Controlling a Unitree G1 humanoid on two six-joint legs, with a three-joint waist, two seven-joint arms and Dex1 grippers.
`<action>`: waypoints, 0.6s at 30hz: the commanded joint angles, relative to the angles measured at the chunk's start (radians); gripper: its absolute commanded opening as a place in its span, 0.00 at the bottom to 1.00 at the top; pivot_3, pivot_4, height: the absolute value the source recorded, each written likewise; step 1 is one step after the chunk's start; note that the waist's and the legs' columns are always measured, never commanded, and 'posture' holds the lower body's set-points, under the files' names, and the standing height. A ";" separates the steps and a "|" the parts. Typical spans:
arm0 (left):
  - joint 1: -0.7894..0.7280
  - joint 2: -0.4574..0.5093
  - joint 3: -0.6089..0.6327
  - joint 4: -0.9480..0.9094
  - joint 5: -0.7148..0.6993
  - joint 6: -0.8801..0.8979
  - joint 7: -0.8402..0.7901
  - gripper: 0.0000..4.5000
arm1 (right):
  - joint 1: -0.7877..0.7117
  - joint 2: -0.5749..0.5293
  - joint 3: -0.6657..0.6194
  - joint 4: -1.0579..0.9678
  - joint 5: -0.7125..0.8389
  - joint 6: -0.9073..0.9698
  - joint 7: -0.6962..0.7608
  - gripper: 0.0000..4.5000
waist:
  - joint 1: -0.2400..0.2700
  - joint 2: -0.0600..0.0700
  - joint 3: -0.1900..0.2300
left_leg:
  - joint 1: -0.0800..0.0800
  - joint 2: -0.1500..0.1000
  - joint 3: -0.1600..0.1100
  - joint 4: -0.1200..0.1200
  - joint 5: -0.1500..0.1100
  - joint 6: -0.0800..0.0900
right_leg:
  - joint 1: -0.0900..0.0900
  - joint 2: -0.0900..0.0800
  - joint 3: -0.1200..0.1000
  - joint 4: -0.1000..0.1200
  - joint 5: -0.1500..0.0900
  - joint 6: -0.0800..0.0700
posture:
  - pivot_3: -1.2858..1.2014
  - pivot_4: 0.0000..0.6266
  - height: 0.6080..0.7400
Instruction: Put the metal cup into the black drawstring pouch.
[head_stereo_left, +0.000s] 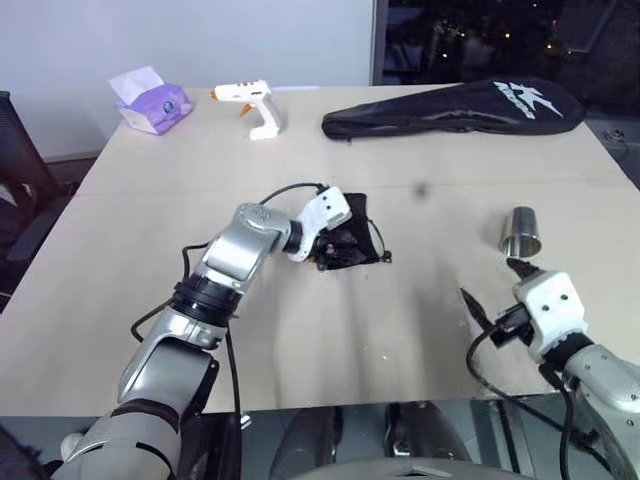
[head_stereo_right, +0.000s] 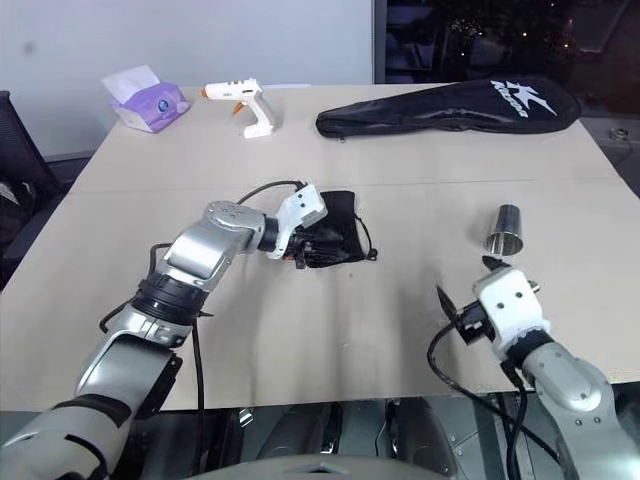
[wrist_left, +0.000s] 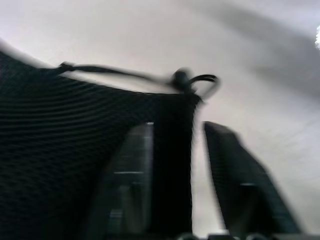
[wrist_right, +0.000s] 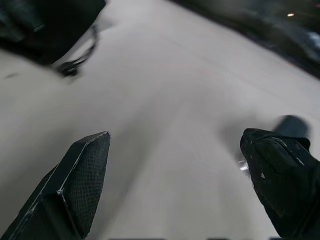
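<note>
Left claw (wrist_left: 175, 175) sits at the black pouch (head_stereo_left: 352, 235) mid-tabletop (head_stereo_left: 420, 330), one finger apparently over the mesh edge, one outside; whether it pinches cannot be told. Probably working the mouth open. Right claw (wrist_right: 180, 185) spread wide, empty, lined up near the metal cup (head_stereo_left: 522, 232), which stands apart to the right. Count: one cup, one pouch.

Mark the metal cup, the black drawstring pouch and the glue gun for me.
metal cup (head_stereo_left: 521, 233): left eye view, on its shiny side wall.
black drawstring pouch (head_stereo_right: 345, 212): right eye view, on the bare fabric past the left arm's wrist.
glue gun (head_stereo_left: 262, 112): left eye view, on its white body above the handle.
</note>
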 joint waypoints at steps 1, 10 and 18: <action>0.020 0.018 0.000 -0.036 0.054 -0.137 0.034 0.55 | 0.042 0.002 0.025 -0.081 0.030 -0.071 0.043 1.00 | -0.001 0.000 0.000 | 0.000 0.000 0.000 0.000 0.000 0.000 | 0.000 0.000 0.000 0.000 0.000 0.000 | 0.52 0.24 1.00; 0.087 0.060 -0.017 -0.005 0.196 -0.474 0.089 0.55 | 0.039 0.036 0.087 -0.100 -0.010 -0.078 -0.001 1.00 | -0.005 0.000 0.000 | 0.001 0.000 0.000 0.000 0.000 0.000 | 0.000 0.000 0.000 0.000 0.000 0.000 | 0.52 0.24 1.00; 0.096 0.039 -0.036 0.062 0.319 -0.611 0.189 0.50 | 0.033 0.043 0.087 -0.121 -0.017 -0.050 -0.011 1.00 | -0.003 0.000 0.000 | 0.001 0.000 0.000 0.000 0.000 0.000 | 0.000 0.000 0.000 0.000 0.000 0.000 | 0.52 0.24 1.00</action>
